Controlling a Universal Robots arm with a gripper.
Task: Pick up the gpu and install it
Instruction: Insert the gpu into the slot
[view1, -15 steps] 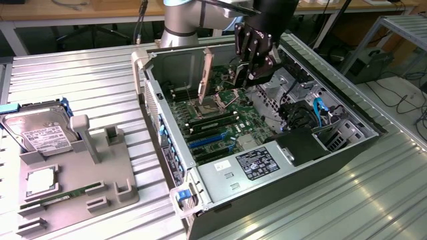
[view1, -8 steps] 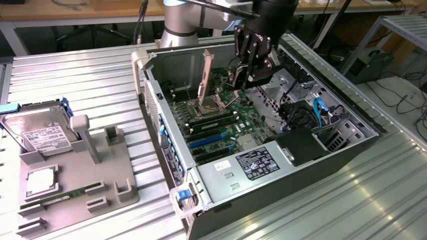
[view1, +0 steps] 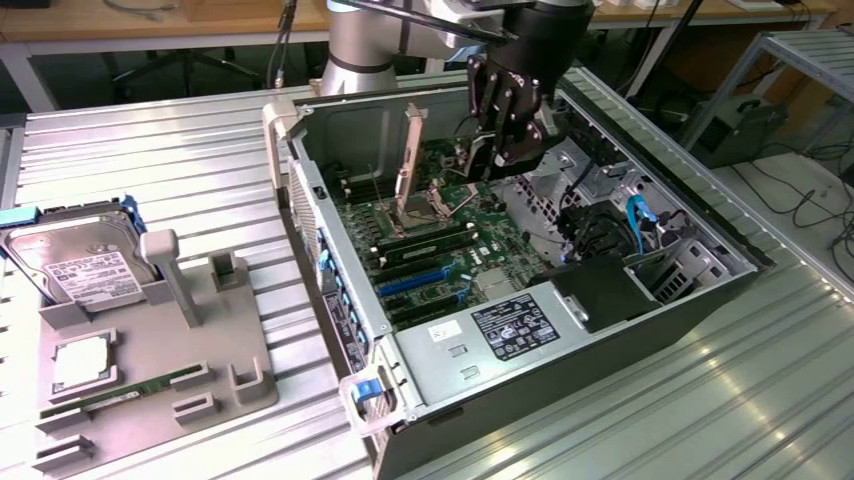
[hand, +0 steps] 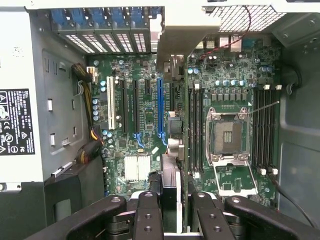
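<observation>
Above the open case (view1: 694, 290), the gripper (view1: 497, 150) hung over the motherboard (view1: 441, 255), its fingers (hand: 150, 215) partly closed on the gpu (hand: 170, 172), pinching the thin card edge-on so that it hung upright with its connector edge facing the board. Its bracket (hand: 172, 35) pointed toward the rear slot covers (hand: 107, 42), apparently to line up with them. The card hovered beside the blue slot (hand: 160, 107), not yet seated.

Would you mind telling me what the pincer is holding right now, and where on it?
The pincer holds the gpu by its upper long edge, card standing edge-down over the motherboard.
</observation>
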